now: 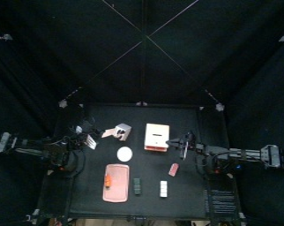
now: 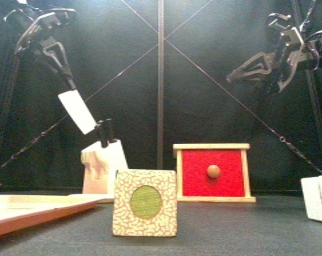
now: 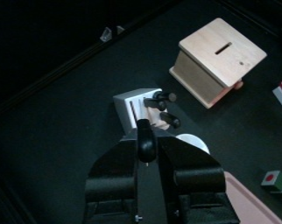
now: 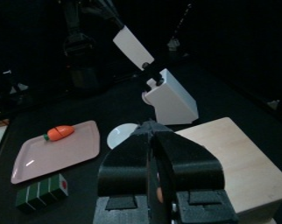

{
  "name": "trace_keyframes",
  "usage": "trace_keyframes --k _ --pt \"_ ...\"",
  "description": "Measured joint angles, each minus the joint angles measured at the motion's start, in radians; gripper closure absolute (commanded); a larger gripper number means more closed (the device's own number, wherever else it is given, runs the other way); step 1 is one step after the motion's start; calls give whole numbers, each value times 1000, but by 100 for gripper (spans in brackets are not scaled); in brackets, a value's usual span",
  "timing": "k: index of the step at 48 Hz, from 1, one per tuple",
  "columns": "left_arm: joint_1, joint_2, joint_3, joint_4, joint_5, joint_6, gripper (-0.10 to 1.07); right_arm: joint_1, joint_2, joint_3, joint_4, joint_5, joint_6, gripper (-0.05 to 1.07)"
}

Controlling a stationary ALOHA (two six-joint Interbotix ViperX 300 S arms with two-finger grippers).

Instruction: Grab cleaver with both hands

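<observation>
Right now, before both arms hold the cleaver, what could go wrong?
The cleaver hangs from the left gripper near the white knife block, so a sideways swing could tip the block. The red-fronted wooden box stands close beside the block, and the right gripper might knock it. The left gripper and the right one, meeting on one small cleaver, could collide.

Both arms raised, left claw [image 3: 153, 175] and right claw [image 4: 158, 179] closed.

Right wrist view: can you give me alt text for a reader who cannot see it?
A cleaver hangs, pale blade down, from the left gripper near a white knife block on the black table, beyond the right gripper and its shut jaws. Nearer lie a pink tray holding a small orange piece, a white disc and a wooden box.
</observation>
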Motion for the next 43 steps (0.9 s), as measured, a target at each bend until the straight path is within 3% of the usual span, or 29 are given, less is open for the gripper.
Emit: trace_keyframes --k 10,29,38,43 --pt "-81 -18 -2 0 -11 57 54 3 0 0 -2 0 0 100" --pt "-183 -21 -5 8 -106 58 54 6 0 0 -6 0 0 100" --pt "-215 -23 43 17 -295 71 54 34 0 2 -5 0 0 100" --pt "-216 -23 110 32 -428 66 54 66 3 0 -9 0 0 100"
